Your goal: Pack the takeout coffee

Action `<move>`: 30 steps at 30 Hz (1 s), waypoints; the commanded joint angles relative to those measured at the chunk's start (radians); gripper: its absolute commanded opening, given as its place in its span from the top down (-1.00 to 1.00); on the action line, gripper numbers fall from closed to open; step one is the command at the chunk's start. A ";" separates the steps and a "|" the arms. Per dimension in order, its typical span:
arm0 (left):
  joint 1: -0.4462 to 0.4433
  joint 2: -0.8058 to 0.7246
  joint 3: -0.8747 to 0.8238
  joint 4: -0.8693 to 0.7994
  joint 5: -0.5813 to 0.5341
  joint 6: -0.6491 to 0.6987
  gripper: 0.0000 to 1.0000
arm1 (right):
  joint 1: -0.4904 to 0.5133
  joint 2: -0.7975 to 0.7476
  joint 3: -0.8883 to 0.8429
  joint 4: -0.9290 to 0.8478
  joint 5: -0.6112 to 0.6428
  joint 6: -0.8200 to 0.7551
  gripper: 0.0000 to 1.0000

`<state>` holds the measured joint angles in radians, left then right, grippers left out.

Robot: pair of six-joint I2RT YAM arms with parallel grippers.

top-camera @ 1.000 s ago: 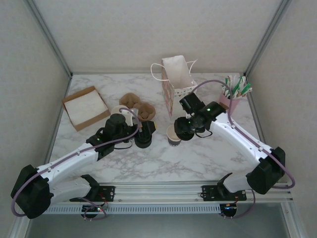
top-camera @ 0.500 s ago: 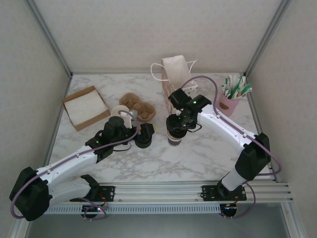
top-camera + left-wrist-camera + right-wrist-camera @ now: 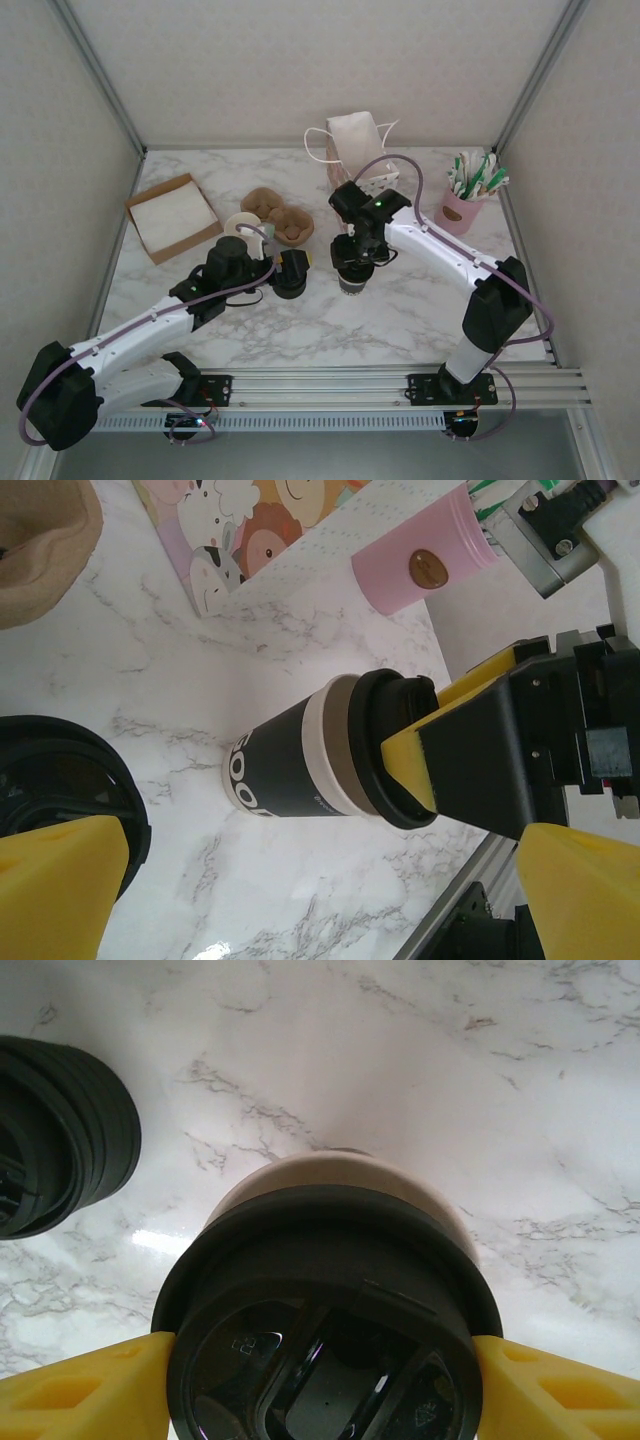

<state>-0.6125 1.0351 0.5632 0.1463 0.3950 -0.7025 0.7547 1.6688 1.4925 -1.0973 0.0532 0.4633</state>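
My right end effector (image 3: 320, 1385) is clamping the loose lid at the takeout coffee's mouth. My left end effector (image 3: 283, 271) is hanging wide open just left of the coffee.

Marble table (image 3: 400, 320) bears coffee cup (image 3: 290, 765), lid pile (image 3: 60, 1150), bag (image 3: 355, 145), box (image 3: 172, 215), perhaps pulp trays (image 3: 280, 220).

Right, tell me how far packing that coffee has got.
Done: the black lid has been brought to the cup, which stands on the table. In hand: the right gripper clamps the lid by its rim. Left: seat the lid, then lift the cup into the paper bag at the back.
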 commanded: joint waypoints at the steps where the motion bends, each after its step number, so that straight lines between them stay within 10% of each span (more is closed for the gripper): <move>1: 0.008 -0.023 -0.015 0.021 -0.004 0.018 -0.99 | 0.018 0.018 0.027 -0.028 0.008 -0.002 -0.42; 30: 0.011 -0.009 -0.019 0.033 0.000 0.015 -0.99 | 0.020 0.049 0.031 -0.032 0.059 -0.002 -0.42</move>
<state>-0.6109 1.0290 0.5537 0.1467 0.3954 -0.7025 0.7666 1.7039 1.5078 -1.1118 0.0868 0.4633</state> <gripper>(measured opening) 0.995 0.713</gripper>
